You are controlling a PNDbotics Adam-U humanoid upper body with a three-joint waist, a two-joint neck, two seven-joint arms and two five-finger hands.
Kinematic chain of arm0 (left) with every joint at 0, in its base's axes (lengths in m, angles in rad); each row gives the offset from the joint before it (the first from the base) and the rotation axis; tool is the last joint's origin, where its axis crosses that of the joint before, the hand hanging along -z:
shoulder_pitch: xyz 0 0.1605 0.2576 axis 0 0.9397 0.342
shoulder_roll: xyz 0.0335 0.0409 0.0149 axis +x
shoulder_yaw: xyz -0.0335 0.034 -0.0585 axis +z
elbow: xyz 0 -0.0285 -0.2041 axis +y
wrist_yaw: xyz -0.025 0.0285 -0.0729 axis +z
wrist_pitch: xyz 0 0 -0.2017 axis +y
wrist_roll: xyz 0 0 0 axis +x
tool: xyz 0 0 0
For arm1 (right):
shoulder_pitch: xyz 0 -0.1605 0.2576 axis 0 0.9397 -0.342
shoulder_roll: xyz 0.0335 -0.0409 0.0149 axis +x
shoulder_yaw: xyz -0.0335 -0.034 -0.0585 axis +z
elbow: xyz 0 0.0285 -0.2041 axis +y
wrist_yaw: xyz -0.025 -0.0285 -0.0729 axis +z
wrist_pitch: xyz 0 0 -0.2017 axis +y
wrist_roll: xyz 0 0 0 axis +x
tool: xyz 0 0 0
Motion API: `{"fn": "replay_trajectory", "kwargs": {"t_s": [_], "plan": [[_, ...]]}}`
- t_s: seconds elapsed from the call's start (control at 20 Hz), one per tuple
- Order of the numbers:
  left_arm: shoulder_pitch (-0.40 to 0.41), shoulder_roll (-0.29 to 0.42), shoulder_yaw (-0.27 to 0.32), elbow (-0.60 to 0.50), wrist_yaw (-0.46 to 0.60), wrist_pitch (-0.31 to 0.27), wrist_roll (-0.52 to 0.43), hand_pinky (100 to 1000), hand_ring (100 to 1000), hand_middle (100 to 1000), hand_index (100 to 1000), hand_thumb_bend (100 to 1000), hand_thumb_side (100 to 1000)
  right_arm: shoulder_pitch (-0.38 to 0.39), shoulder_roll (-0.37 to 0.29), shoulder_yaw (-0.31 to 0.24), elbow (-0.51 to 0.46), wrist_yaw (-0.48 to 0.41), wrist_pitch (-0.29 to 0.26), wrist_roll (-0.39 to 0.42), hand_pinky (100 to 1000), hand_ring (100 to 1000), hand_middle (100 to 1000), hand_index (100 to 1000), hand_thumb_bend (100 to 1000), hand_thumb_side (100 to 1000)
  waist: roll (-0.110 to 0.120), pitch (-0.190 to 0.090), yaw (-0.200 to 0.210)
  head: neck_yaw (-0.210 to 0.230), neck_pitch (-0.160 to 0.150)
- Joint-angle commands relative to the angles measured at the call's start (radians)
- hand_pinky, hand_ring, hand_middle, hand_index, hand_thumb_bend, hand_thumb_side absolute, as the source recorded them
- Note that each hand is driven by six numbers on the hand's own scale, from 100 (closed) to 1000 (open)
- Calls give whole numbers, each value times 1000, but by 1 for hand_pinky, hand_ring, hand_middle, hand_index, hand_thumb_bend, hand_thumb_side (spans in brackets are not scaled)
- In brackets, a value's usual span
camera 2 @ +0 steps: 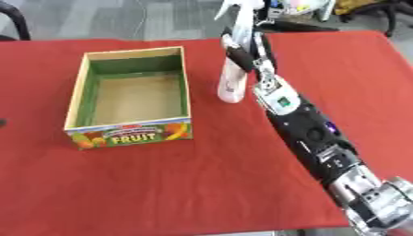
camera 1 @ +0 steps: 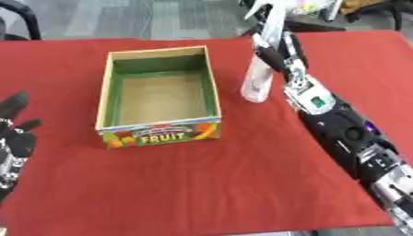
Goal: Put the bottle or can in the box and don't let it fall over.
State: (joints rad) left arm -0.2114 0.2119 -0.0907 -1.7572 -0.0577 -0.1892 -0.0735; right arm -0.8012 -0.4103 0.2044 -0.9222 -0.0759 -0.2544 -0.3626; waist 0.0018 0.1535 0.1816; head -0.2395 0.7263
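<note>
Right hand (camera 1: 273,53) is at the bottle (camera 1: 258,79), fingers curled round its upper body from the right side. Black fingers overlap the white plastic, so contact looks real, but how far they wrap round the back can't be seen. Right arm (camera 1: 347,133) runs in from the lower right corner diagonally up to the bottle.

Bottle is a white spray bottle with the trigger head at the top, standing upright on the red cloth (camera 1: 242,184). Its base looks to be on the cloth, not lifted, though the blur makes that hard to confirm. It sits just to the right of the box (camera 1: 158,133), near the far right corner, apart from the wall, outside the box.

Box is an open wooden tray, green inner walls, bare tan floor, "FRUIT" label with fruit pictures on the near face. Nothing inside. It lies slightly askew on the cloth, left of centre.

Left hand (camera 1: 12,133) shows at the left edge in the left eye view only, fingers straight and spread, pointing up, holding nothing, well apart from the box.

Grey floor (camera 1: 121,18) beyond the far table edge.
</note>
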Motion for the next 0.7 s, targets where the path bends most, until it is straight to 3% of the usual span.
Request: {"fn": "replay_trajectory", "kwargs": {"t_s": [0.05, 0.25, 0.7], "plan": [[-14, 6, 0, -19, -1, 0, 1, 841, 1000, 909, 909, 562, 686, -21, -10, 0, -13, 26, 7, -29, 343, 382, 817, 222, 100, 470, 1, -11, 2, -1, -10], [-13, 6, 2, -19, -1, 0, 2, 841, 1000, 909, 909, 560, 686, -21, -7, 2, -30, 46, 14, -49, 301, 321, 773, 175, 100, 470, 1, -12, 2, -1, -10], [-10, 6, 8, -18, -4, 0, 7, 841, 1000, 909, 909, 557, 686, -40, -18, 19, -129, 79, 29, -42, 290, 305, 745, 170, 100, 470, -1, -15, 0, 0, -13]]}}
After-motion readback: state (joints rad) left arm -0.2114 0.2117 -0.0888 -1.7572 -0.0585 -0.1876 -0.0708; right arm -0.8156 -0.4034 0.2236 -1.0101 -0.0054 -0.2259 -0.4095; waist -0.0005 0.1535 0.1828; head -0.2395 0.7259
